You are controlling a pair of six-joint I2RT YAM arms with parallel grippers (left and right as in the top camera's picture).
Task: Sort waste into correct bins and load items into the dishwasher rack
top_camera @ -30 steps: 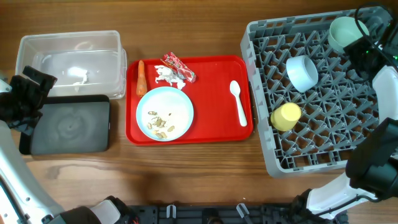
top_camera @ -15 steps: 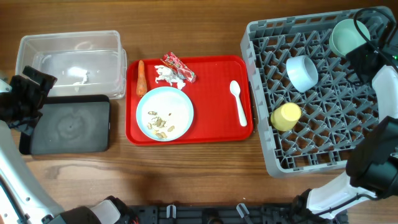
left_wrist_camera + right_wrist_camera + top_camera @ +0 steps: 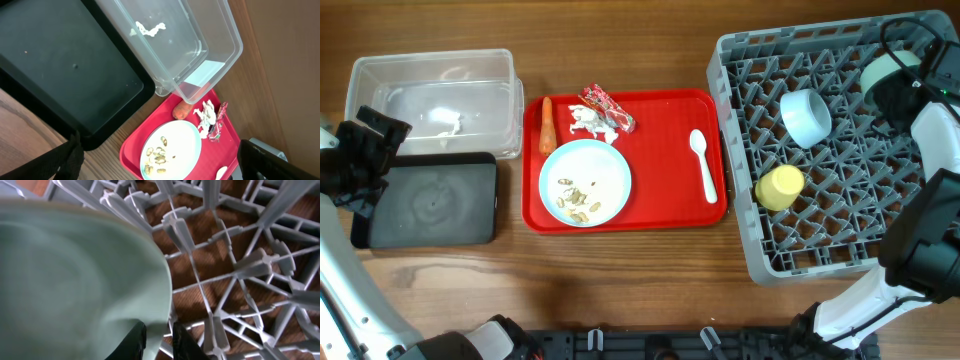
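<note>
Since a second ago the pale mint bowl [image 3: 886, 68] has slid a little right and nearer over the far right corner of the dishwasher rack [image 3: 732, 200], and it has tipped from mouth-up onto its edge. Nearest, the small yellow cup [image 3: 780, 187] lies in the rack's near left part. The light blue plate [image 3: 585, 182], with seeds [image 3: 578, 198] on it, sits on the red tray [image 3: 665, 125] to the left. Farther left, the left gripper [image 3: 160, 160] hangs over the black tray [image 3: 430, 200] with its fingers wide apart and nothing between them. Farther back, the small light blue bowl [image 3: 807, 117] rests on the pegs, close to the left of the mint bowl. The right gripper [image 3: 155, 341] is still closing on the mint bowl's rim, one finger [image 3: 134, 339] on each side of it. Judging from the wrist view, the bowl rests on the pegs but is not yet gripped. The move probably calls for closing on the rim and lifting the bowl. The bowl should keep its lean, and the fingers should part only once the pegs carry it again. Drifting left risks nudging the small blue bowl.
</note>
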